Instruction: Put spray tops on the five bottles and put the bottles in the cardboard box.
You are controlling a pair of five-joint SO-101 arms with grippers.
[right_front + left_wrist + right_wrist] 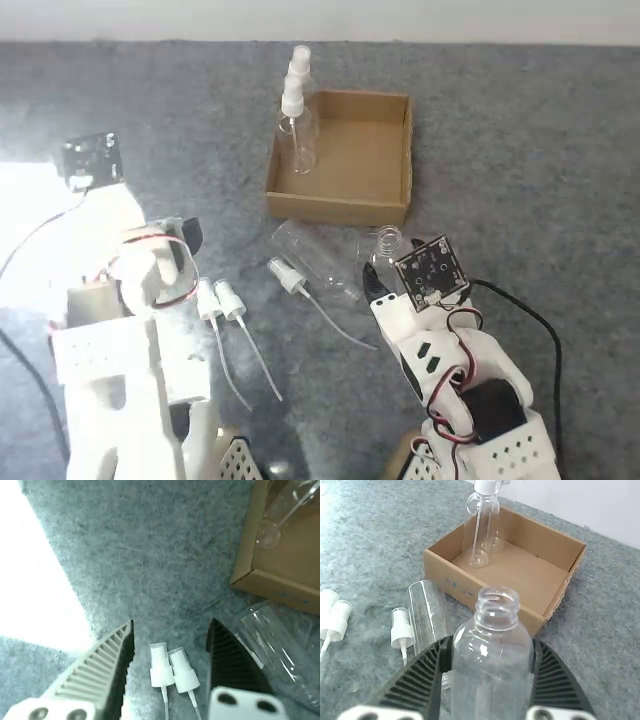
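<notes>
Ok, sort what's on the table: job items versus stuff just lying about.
Job:
cardboard box
two capped bottles in it
open bottle, gripped
two bottles lying flat
two spray tops side by side
third spray top

Not the job:
black cable
grey mat

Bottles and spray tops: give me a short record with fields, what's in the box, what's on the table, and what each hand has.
In cardboard box: two capped bottles, upright
On table: two lying bottles; three loose spray tops
Left hand: open, over two of the tops
Right hand: shut on an uncapped bottle, upright
</notes>
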